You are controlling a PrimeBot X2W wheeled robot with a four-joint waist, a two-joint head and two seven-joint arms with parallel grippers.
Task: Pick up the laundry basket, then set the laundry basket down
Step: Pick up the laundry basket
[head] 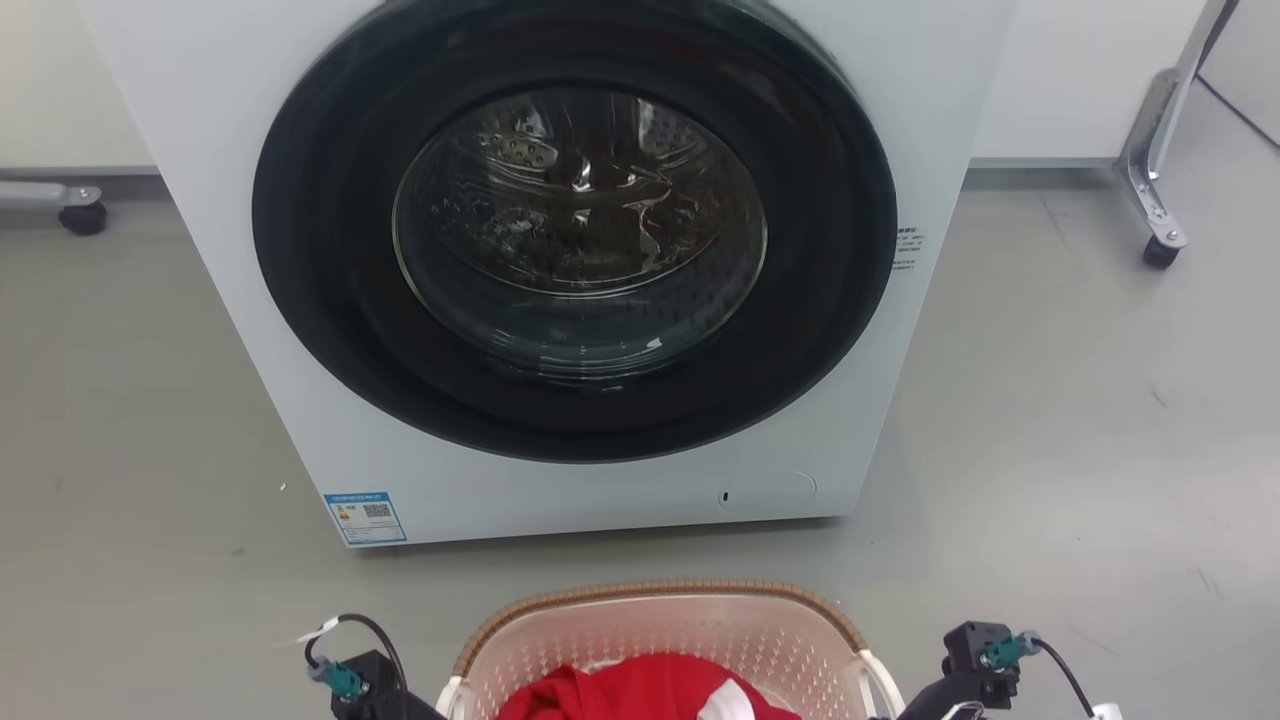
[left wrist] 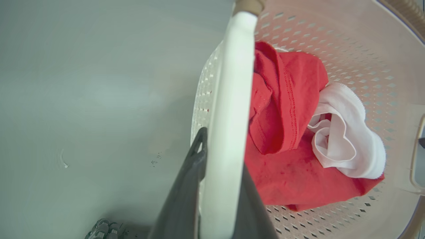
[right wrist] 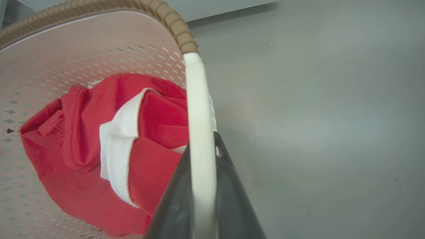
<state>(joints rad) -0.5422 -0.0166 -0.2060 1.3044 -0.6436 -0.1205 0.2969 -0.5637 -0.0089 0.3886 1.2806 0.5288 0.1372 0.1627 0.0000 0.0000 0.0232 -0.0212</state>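
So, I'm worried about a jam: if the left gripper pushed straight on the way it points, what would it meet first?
The white handle of the laundry basket: it sits between the left gripper's fingers, so it would likely wedge deeper. Beyond looks like grey floor; depth unclear.

Bright even light; reflections in door glass (head: 580,230); faint shadows on floor (head: 1050,400); wrist-view foregrounds blurred.

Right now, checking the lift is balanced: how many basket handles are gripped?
2. The left handle is held in the left gripper; the right handle is held in the right gripper.
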